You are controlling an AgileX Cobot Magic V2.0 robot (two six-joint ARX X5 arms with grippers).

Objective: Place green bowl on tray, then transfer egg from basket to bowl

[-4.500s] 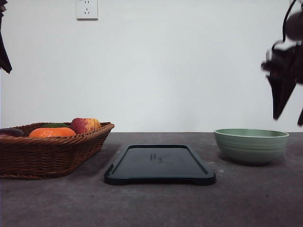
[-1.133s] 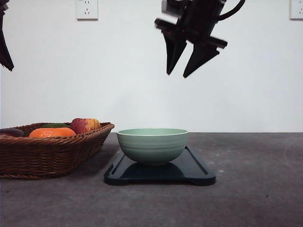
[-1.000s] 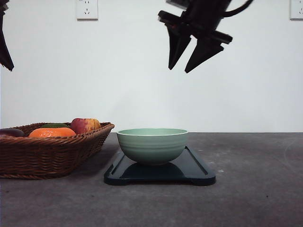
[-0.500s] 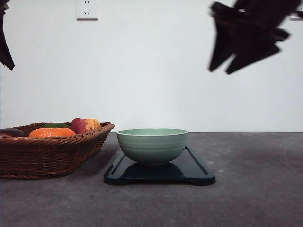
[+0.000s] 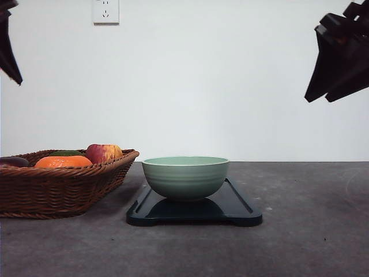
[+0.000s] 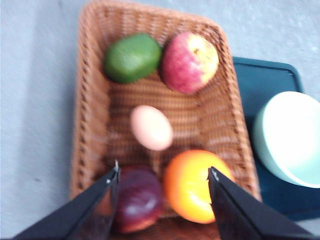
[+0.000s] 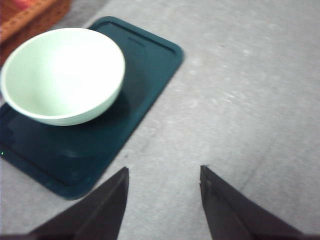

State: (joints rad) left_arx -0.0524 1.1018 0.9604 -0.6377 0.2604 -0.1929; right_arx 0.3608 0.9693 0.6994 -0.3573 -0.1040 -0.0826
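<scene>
- Green bowl (image 5: 185, 178) is sitting upright on the tray (image 5: 242, 212), toward the tray's left half if you go by the front view, so there's bare black tray showing to its right. Nothing in the bowl that you can see from the right wrist view.
- Tray lies flat on the grey worktop (image 5: 311, 242), just beside the basket (image 5: 57, 190), not touching it as far as the front view lets you tell.
- Egg (image 6: 151, 127) is in the basket, lying on the woven floor about in the middle. It's got the green fruit (image 6: 132, 58) and the apple (image 6: 189, 62) on one side, and the dark purple fruit (image 6: 138, 204) and the orange fruit (image 6: 196, 186) on the other. It looks just clear of all four, though the wrist picture is a bit blurry, so don't hold me to that.
- Your left gripper (image 6: 164, 175) hangs over the basket with its jaws spread wide and nothing between them. The purple and orange fruit sit right under the fingertips in the wrist view, and the egg is a little beyond them.
- Your right gripper (image 5: 328, 99) is high up at the right edge of the front view, well above the worktop and well away from the bowl. Its jaws are apart and empty, with bare worktop below them in the right wrist view, just off the tray's edge.
- White wall behind has a socket (image 5: 105, 11) up top.
</scene>
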